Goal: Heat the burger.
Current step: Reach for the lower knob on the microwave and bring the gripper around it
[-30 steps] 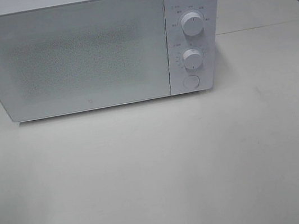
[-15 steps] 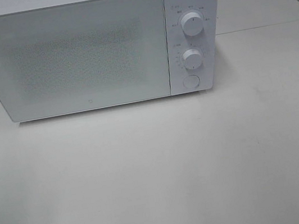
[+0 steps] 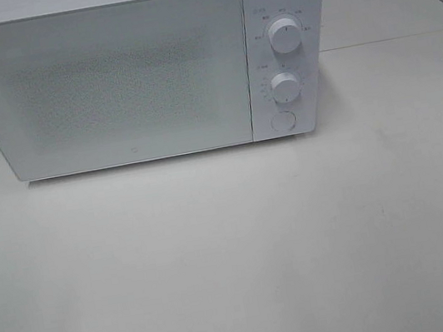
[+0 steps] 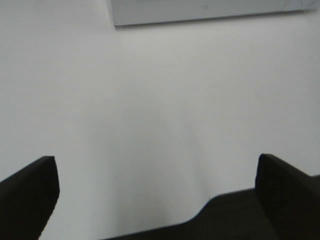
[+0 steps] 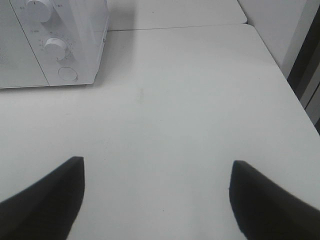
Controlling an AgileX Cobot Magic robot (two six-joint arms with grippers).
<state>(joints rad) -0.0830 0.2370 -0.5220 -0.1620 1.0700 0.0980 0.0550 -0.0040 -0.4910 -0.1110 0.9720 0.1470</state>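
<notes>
Microwave point(image 3: 107, 83) on table point(image 3: 236, 256), far back — knobs point(image 3: 284, 36) right.

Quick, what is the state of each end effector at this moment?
Left end effector: open, holding nothing.
Right end effector: open, holding nothing.

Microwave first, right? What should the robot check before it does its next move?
1. Microwave door open for loading: not ok, it is shut.
2. Burger found: cannot tell, no view shows it.
3. Left gripper open and empty: ok.
4. Right gripper open and empty: ok.
5. Table in front of the door free of obstacles: ok.
6. Round button unblocked: ok.
</notes>
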